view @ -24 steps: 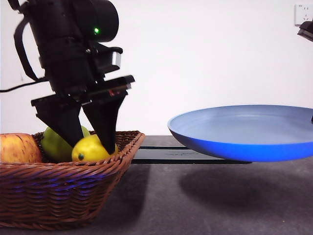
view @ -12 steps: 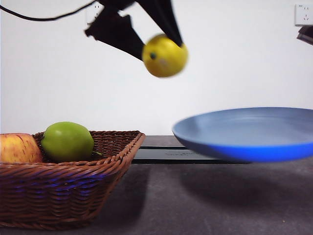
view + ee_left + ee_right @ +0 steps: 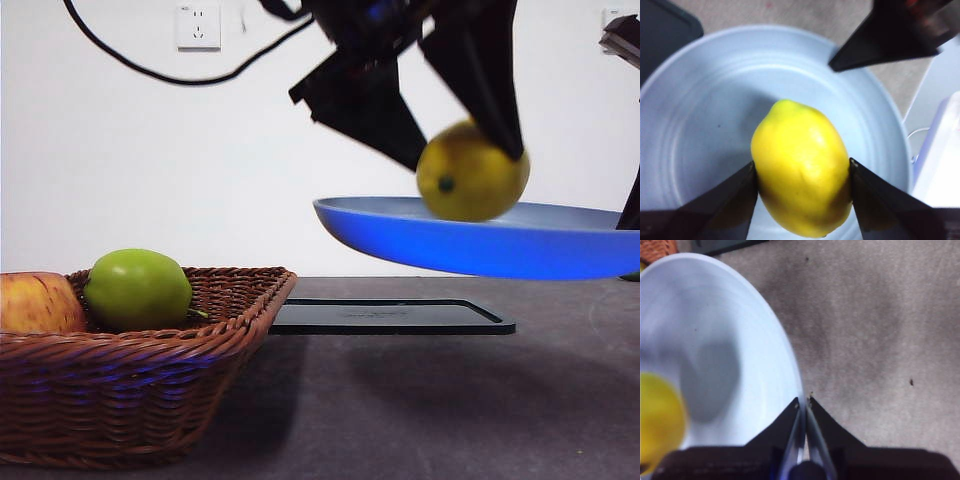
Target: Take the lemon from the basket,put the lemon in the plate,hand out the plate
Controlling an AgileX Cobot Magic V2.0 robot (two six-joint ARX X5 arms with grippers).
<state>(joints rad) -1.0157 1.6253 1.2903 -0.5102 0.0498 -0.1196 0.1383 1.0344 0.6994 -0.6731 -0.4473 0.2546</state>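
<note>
My left gripper (image 3: 465,160) is shut on the yellow lemon (image 3: 470,172) and holds it just over the light-blue plate (image 3: 450,245), which is lifted above the table. In the left wrist view the lemon (image 3: 800,167) sits between my jaws over the plate's middle (image 3: 700,125). My right gripper (image 3: 803,401) is shut on the plate's rim (image 3: 715,315) and holds it up. The lemon shows blurred in the right wrist view (image 3: 657,415). The wicker basket (image 3: 150,380) stands at the left on the table.
A green fruit (image 3: 137,288) and a red-yellow apple (image 3: 35,303) lie in the basket. A flat black tray (image 3: 390,315) lies on the table below the plate. A cable hangs from my left arm, in front of the white wall with a socket (image 3: 197,25).
My left gripper lifted the lemon out of the basket and carried it right, to above the plate. The plate has risen and shifted a little left.
</note>
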